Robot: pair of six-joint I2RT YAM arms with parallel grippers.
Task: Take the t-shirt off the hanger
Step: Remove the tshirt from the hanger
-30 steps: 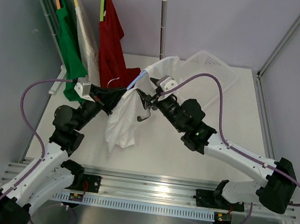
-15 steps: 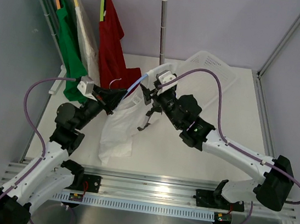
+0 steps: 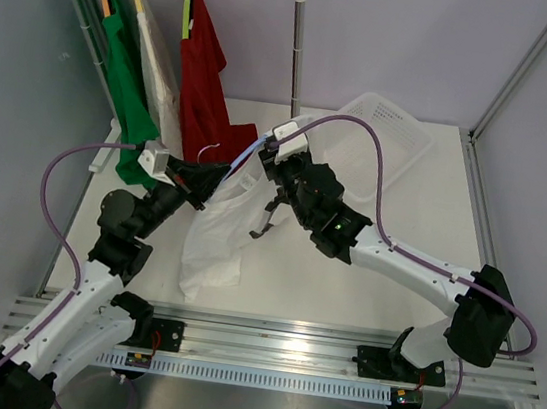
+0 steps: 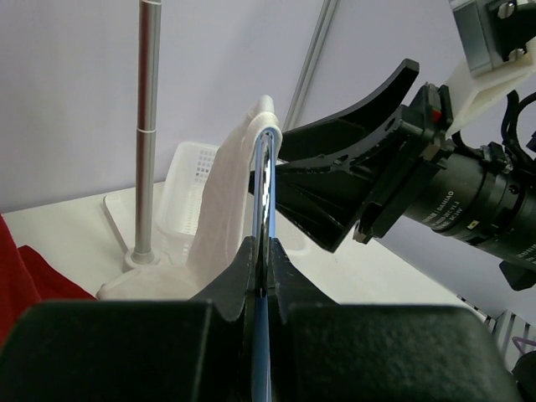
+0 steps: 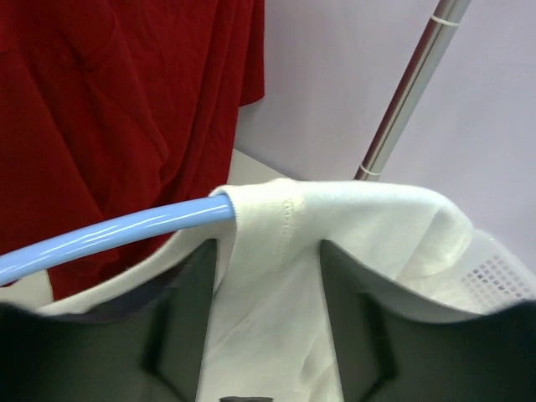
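Above the table [image 3: 366,267], left gripper [image 4: 264,251] pinches hanger [image 4: 265,180]; right gripper [image 5: 266,251] straddles t-shirt [image 5: 368,218].

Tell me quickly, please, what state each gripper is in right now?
Left gripper: closed on the blue hanger.
Right gripper: open, straddling the white t-shirt at the hanger's end.

The scene is lit brightly and evenly from above. Only soft, faint shadows are cast on the white counter [image 3: 303,284], and glare is seen on the metal rail [image 3: 276,341] at its near edge. In the left wrist view the left tool [image 4: 264,251] is rendered dark and blurred, and a glare streak is carried along the hanger [image 4: 265,180]. In the right wrist view the right tool [image 5: 268,251] is blurred, while the t-shirt [image 5: 335,218] is shown sharp.
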